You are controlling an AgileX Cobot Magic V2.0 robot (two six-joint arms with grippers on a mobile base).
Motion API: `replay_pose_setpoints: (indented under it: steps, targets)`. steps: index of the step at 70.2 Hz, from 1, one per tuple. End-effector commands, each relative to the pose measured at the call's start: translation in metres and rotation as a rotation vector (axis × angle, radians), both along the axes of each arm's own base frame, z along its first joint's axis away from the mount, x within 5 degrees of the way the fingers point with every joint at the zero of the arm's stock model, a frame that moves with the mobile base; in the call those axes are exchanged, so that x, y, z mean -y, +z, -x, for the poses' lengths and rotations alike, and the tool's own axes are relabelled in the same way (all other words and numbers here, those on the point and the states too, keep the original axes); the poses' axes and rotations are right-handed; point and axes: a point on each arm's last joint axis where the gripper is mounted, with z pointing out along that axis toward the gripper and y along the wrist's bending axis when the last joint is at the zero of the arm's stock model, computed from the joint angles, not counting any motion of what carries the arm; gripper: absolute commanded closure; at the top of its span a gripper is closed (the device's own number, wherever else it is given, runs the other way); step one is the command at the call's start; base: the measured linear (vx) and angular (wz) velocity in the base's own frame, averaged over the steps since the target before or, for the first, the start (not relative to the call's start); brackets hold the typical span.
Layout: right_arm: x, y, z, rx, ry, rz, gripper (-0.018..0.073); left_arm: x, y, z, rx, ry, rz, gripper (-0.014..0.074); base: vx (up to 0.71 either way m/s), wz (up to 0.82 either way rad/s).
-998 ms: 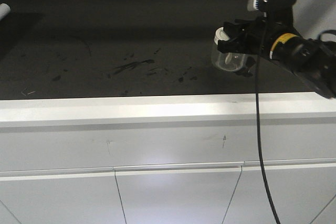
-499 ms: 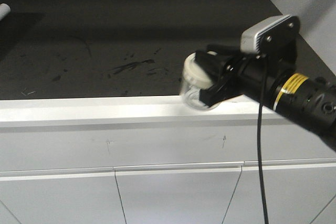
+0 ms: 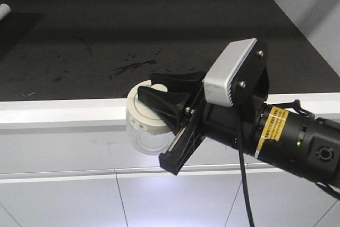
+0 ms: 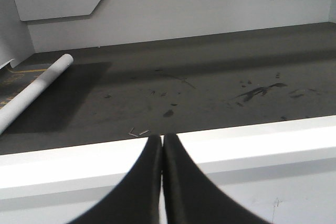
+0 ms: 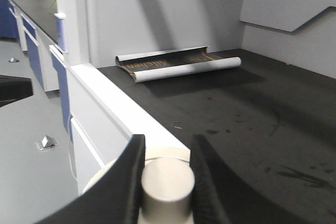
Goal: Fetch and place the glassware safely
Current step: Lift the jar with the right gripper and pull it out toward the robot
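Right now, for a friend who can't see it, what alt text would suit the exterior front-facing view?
A black robot arm's end effector grips a small clear glass jar by its cream-white lid, holding it in the air in front of the white counter edge. Behind lies a scuffed black countertop; white cabinet fronts sit below.

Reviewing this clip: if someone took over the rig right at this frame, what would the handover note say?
Left gripper: shut, empty, pointing at the counter's white front edge.
Right gripper: shut on the glass jar, with fingers on either side of the lid's knob.
Jar: in the air in front of that edge, off the black countertop, with the lid on.
Done: the jar is grasped and held clear of the counter.
Left: carry it to the drop spot, which no view shows, and set it down gently. The grip looks to be on the lid alone, so move slowly.
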Motion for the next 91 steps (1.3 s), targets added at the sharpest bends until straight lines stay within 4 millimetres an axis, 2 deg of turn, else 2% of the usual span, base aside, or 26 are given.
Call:
replay_pose_setpoints:
  steps: [1,91]
  targets:
    - [0.0002,0.024,0.0079,0.062,0.045,-0.101,0.0563,0.0008,0.0159,-0.0005,0.09,-0.009,0.012,0.0603,0.0,0.0]
    - [0.0003,0.024,0.0077,0.062,0.044,-0.101,0.0563,0.0008,0.0159,-0.0005,0.09,-0.009,0.012,0.0603,0.0,0.0]
